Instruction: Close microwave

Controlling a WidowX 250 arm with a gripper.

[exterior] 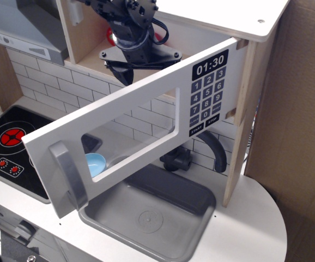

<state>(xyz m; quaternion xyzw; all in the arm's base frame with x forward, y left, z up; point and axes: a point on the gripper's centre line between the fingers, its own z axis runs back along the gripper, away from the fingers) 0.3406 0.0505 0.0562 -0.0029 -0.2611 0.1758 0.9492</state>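
The microwave door [130, 117] is white with a clear window, a black keypad [209, 93] reading 01:30 and a grey curved handle [67, 177]. It stands wide open, hinged at the right and swung out over the sink. The microwave's wooden cavity [89, 35] is open behind it. My black gripper [122, 71] hangs in front of the cavity, just behind the door's top edge. Its fingertips are partly hidden by the door, so I cannot tell how the jaws stand. Something red [110, 36] shows behind the gripper inside the cavity.
A grey sink [146, 221] lies under the door, with a black faucet [214, 150] and a blue bowl [95, 164] seen through the window. A black stove top [10, 144] is at left, a grey range hood [21, 27] above it. A cardboard wall [304, 109] stands at right.
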